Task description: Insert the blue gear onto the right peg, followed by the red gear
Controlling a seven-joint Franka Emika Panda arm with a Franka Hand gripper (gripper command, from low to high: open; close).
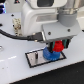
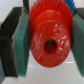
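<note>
In the exterior view my gripper [image 1: 58,46] is shut on the red gear [image 1: 59,46] and holds it just above the blue gear [image 1: 50,54]. The blue gear lies flat on the grey plate with a black rim [image 1: 35,59], at the end toward the exterior view's right. All but one of the pegs are hidden by the gears and the gripper. In the wrist view the red gear [image 2: 50,37] fills the middle, its centre hole facing the camera, clamped between the two teal pads [image 2: 22,45].
The white arm body [image 1: 35,22] and a black cable [image 1: 12,36] stand behind the plate. The white table [image 1: 15,72] stretches around it.
</note>
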